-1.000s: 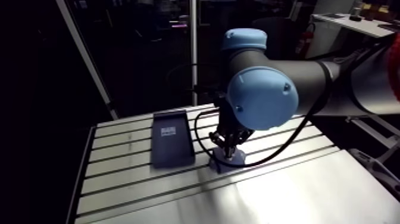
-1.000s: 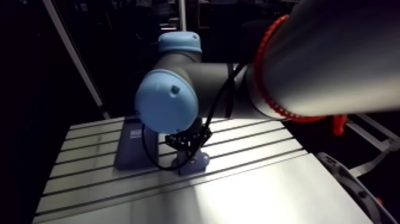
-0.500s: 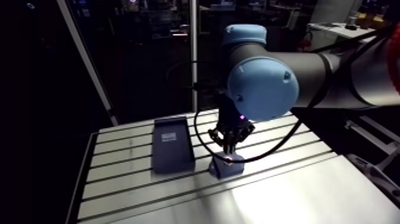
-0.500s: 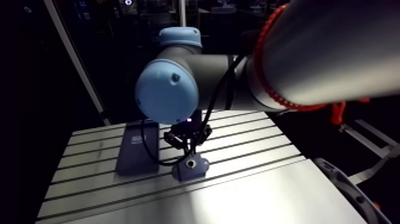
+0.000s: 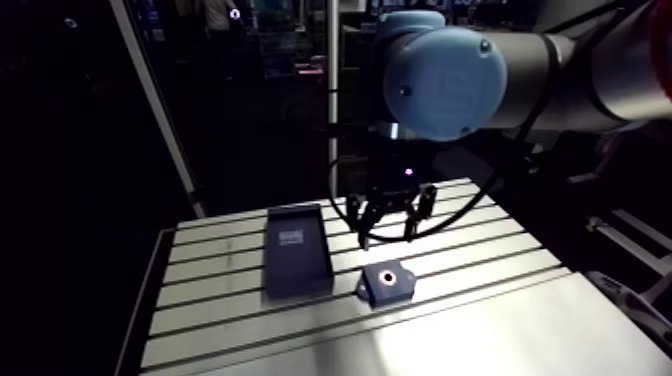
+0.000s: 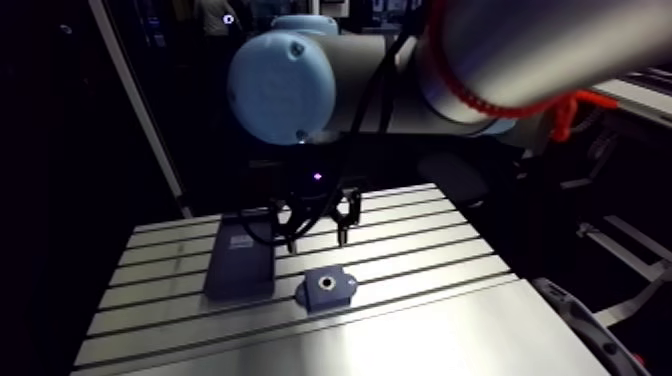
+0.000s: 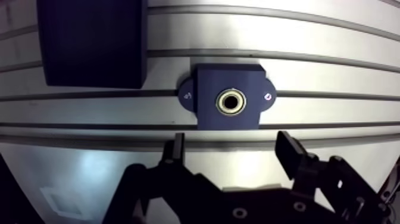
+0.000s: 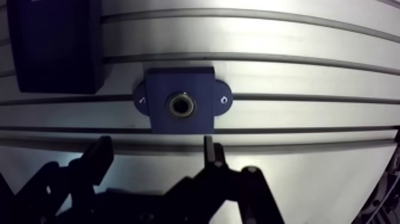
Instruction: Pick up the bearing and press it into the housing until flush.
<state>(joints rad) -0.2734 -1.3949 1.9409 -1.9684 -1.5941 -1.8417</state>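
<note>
Bearing (image 7: 231, 102) sits in housing (image 7: 229, 77); wrist view shows its metal ring

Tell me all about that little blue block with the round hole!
The housing is a small dark blue block, matte like plastic, with a rounded ear on each side. In its middle hole sits the bearing, a shiny metal ring that looks about level with the face. The block lies flat on the slotted table, apart from the dark tray. The open claw hangs above, not touching it.
</note>
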